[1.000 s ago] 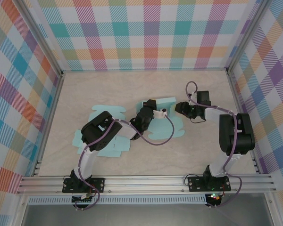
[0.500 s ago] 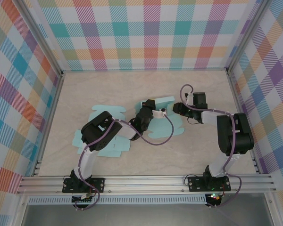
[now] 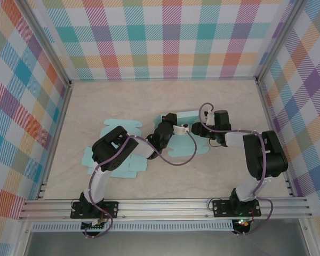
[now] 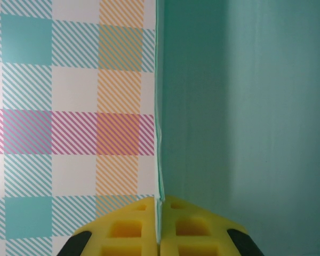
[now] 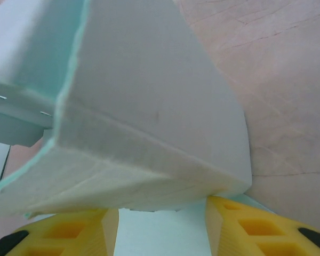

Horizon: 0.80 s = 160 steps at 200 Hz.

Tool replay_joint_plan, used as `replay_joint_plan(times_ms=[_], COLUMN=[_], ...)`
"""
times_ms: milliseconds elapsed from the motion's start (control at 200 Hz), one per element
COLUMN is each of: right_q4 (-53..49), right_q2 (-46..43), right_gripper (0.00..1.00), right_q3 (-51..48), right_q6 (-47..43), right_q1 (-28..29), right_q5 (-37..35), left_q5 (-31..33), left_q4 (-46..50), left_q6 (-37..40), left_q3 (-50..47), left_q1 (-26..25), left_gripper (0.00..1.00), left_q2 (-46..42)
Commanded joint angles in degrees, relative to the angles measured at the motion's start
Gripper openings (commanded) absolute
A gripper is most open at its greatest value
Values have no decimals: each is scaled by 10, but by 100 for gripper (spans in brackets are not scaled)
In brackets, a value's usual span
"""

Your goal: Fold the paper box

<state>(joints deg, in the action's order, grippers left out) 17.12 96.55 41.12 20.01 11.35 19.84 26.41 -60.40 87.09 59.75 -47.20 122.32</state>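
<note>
Three checked walls (image 3: 165,37) stand around a pale marbled table (image 3: 122,101), seen from above. From its base at seven o'clock the left arm rises, bends sharply at the elbow near the table's middle-left, and runs its forearm out toward two o'clock. The right arm climbs from five o'clock to a high elbow at four o'clock, then doubles back with its forearm pointing toward nine o'clock. The two wrists nearly meet over the centre. The pale teal paper box (image 3: 178,144) lies partly unfolded just toward three o'clock of the centre, under both wrists. A loose stack of spare sheets (image 3: 129,169) in the same teal sits at eight o'clock, beneath the left elbow. The left gripper (image 3: 177,128) is clenched on an upright panel of the paper box (image 4: 245,106), whose thin edge runs straight up from between the yellow pads of the gripper (image 4: 160,213). The right gripper (image 3: 194,128) stands released, its pads apart (image 5: 157,213). A raised, creased flap of the box (image 5: 149,80) sits just above them at twelve o'clock, its corner touching the right-hand pad (image 5: 240,224).
</note>
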Motion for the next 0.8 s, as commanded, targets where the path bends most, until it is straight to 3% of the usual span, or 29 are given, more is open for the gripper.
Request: replay_joint_plan(times_ms=[0,115,375,485,555,795], right_q4=[13,12,1,-2,-8,-33], right_q2=[-18,-15,7,6,-7,-103], right_gripper=[47,49,51,60,66,71], right_q3=[2,9,46,50,43,-29], right_q6=[-20,-17,-23,-18,-16,-8], right_q1=[0,1,1,1,1,1], right_q5=[-20,-55,-44,-29,-21,-19], left_q5=[-28,-28,-30,-29,-29,-26], left_q4=[30,30,30,30,30,32], left_q6=[8,8,7,8,7,7], left_q3=[-13,-13,-13,-11,-11,-9], left_q1=[-10,-10,-10,-10,-10,-10], left_gripper=[5,5,5,5,5,5], left_q2=[12,11,11,15,15,15])
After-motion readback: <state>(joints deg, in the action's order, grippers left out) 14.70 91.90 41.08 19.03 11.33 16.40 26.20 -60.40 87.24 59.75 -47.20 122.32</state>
